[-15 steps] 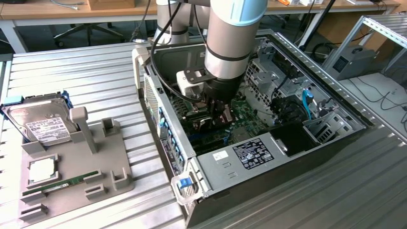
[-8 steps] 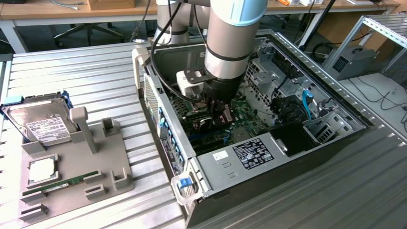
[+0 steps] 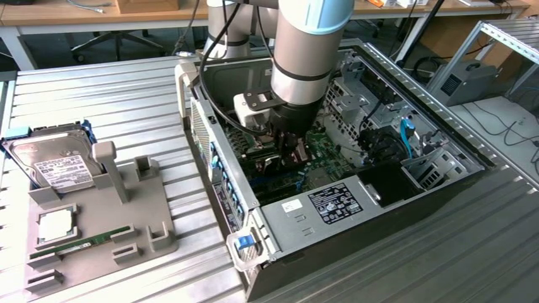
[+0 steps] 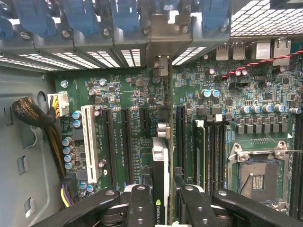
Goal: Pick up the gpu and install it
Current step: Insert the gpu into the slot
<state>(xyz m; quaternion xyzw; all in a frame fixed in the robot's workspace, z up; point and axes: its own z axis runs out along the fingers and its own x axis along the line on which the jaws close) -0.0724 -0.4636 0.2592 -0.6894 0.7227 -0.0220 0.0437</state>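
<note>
Because a card goes into its slot edge-first, the gripper [image 4: 161,204] is closed on the gpu [image 4: 160,161], with 2 fingers [image 4: 139,205] pinching its broad faces so that it stands on edge over the motherboard [image 4: 128,94]. The card runs parallel to the long black slots [image 4: 126,142], and its silver bracket end points toward the rear openings of the computer case [image 3: 354,202]. That case lies on its side on the desk [image 3: 110,95], so the board faces up toward the arm [image 3: 307,50] reaching down inside. Whether the card's lower edge is seated in a slot, I cannot tell.

green motherboard [image 4: 137,94], black gpu [image 4: 160,189], blue latches [image 4: 80,14], white slot [image 4: 88,142]
</note>
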